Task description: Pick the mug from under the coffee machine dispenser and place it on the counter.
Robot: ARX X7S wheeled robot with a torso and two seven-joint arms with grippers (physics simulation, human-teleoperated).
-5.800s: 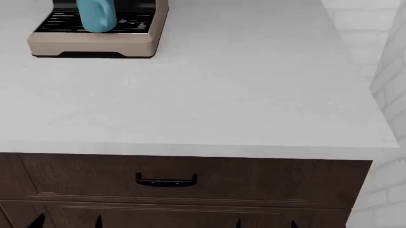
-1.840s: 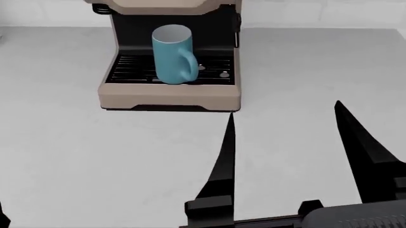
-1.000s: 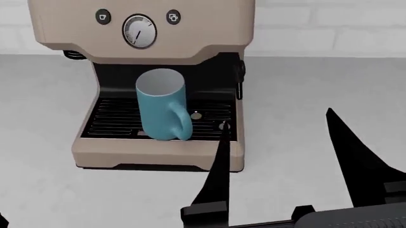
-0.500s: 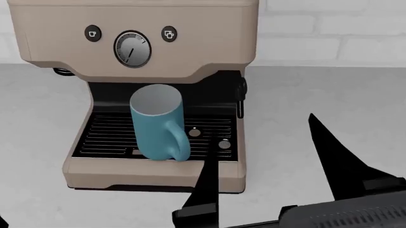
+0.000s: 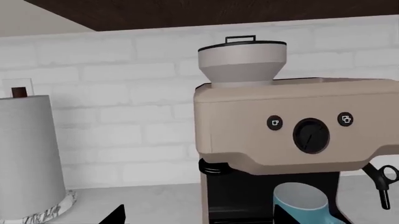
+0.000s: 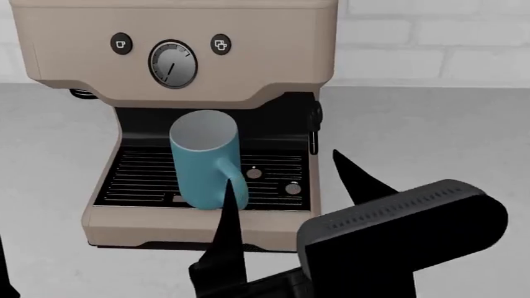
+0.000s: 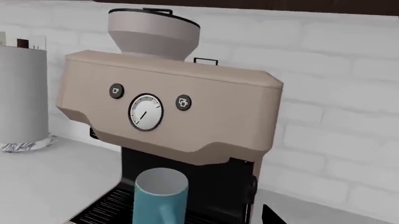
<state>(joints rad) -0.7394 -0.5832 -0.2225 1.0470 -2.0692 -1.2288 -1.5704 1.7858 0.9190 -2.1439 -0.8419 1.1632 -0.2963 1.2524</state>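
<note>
Approach step: right gripper point(image 6: 282, 186) open and empty in front of the coffee machine point(image 6: 178, 56).
Mug point(image 6: 207, 164) stands upright on the drip tray point(image 6: 141, 180), under the machine's overhang, handle facing out. One black finger point(image 6: 228, 233) sits before the handle, the other point(image 6: 356, 180) off the machine's right side. Next, I judge, the fingers must straddle the mug and close. The recess is tight; bare counter point(image 6: 431, 130) to the right offers room. Left gripper's state cannot be told.
</note>
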